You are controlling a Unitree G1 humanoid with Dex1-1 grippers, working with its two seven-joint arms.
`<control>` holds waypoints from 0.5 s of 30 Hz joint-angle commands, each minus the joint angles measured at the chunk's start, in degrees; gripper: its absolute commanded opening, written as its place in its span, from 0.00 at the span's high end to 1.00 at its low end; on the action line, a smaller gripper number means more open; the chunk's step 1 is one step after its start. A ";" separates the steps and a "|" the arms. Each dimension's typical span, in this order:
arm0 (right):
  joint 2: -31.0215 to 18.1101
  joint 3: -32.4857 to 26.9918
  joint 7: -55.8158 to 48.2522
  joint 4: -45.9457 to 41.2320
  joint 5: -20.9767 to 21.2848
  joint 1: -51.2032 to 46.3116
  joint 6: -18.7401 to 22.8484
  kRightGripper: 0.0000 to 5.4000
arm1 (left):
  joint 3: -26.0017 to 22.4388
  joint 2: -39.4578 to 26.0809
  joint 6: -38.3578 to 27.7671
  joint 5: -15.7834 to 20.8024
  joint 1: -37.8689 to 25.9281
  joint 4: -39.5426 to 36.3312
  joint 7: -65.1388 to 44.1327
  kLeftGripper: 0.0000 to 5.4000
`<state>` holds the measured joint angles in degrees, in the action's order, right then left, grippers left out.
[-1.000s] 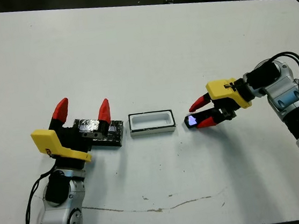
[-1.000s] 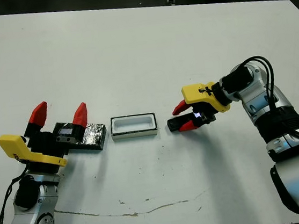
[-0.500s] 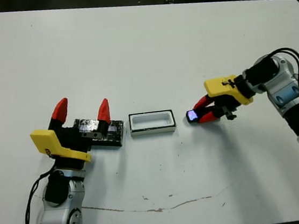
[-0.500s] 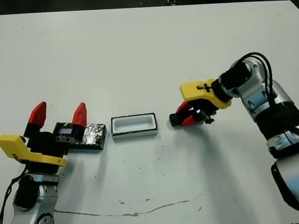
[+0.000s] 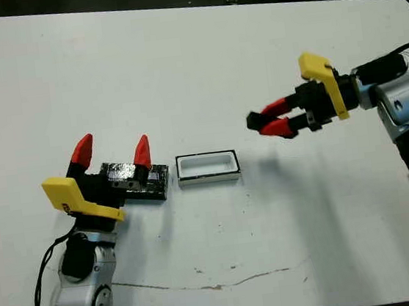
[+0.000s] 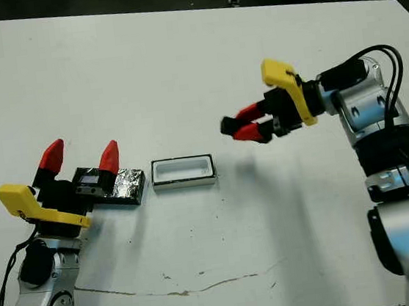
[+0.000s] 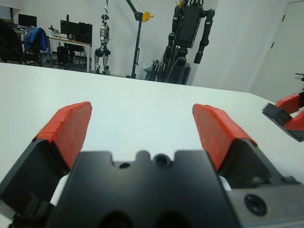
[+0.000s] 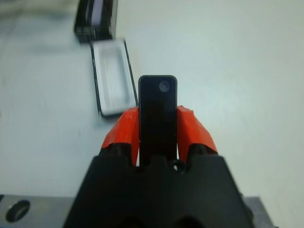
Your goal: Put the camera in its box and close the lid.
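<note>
The camera, a small black oblong, hangs in the air with my right gripper shut on it, to the right of the box and well above the table. In the right wrist view the camera stands between the red fingers, pointing towards the box. That box is a white tray lying open at the table's middle. The black speckled lid lies just left of it, partly hidden under my left gripper, which is open above the lid's left part.
A thin brown crack line runs along the table near the front edge. The white tabletop stretches far behind the box. The left wrist view shows robots and stands beyond the table.
My right gripper closed on the camera, lifted it off the table and turned its wrist, so the camera now hangs higher. The left arm, lid and box have not moved.
</note>
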<state>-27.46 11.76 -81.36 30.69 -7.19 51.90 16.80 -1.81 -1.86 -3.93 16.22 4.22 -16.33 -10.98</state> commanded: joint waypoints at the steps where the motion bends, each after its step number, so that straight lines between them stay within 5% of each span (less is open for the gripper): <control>1: 1.56 -0.69 1.82 -3.42 -2.06 -0.58 3.43 0.69 | -0.04 -0.04 0.71 -0.24 0.68 -0.01 0.24 0.00; 15: 9.77 3.84 9.90 -12.67 -3.61 -4.41 11.36 0.69 | -0.07 -0.03 -0.11 -0.18 0.70 0.37 0.06 0.00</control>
<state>-18.09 14.95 -72.08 18.69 -10.28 48.73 26.64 -1.81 -1.85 -4.01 16.25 4.27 -16.31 -10.76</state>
